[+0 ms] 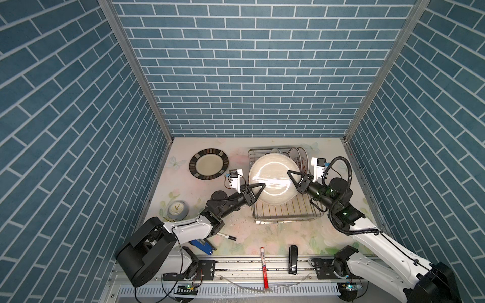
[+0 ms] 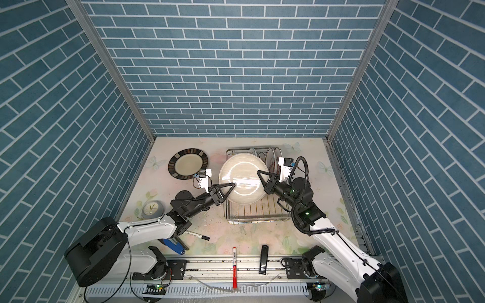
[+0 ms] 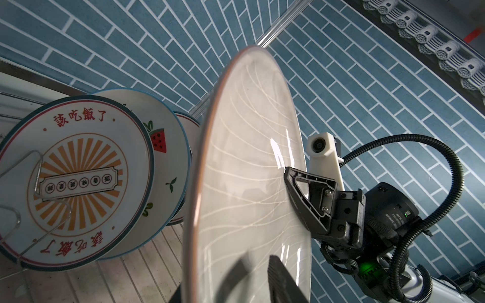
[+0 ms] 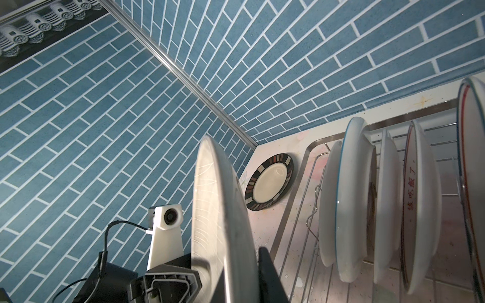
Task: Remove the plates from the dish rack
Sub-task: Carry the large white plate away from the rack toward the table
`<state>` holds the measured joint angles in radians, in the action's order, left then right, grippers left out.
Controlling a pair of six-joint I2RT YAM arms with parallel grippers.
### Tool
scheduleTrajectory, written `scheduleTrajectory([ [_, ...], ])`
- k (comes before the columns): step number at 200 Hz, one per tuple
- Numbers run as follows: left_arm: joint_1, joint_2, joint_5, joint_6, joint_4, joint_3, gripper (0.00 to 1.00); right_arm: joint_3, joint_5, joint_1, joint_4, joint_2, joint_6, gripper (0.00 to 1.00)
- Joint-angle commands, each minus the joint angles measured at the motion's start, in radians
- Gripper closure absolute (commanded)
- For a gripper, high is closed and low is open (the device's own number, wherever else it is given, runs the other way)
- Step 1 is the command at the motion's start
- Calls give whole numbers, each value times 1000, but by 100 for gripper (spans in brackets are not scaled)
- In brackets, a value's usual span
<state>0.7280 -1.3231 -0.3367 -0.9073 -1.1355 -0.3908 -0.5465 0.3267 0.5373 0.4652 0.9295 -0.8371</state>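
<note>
Left gripper [image 1: 261,186]: narrow jaws are being seen astride the glossy pale plate's [image 1: 274,181] left rim, mid-frame; a firm pinch cannot be told.
Right gripper [image 1: 290,174]: the right rim is being clamped.
Plate handling: it is being held tilted, face up, over the dish rack [image 1: 286,212]; judged heavy, stiff, slippery and breakable, so opposite rims suit gripping.
Printed plates [image 1: 298,157]: standing upright at the rack's upper end.
Dark-rimmed plate [image 1: 208,164]: lying flat, upper left.

Right end effector [image 1: 290,174] pinched tight.
</note>
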Motion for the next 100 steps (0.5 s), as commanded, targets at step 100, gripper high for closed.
scheduleTrajectory([
  [100,3,-75,-9,-58,-71,-56,96,-80,156,-16,186,157,2,90],
])
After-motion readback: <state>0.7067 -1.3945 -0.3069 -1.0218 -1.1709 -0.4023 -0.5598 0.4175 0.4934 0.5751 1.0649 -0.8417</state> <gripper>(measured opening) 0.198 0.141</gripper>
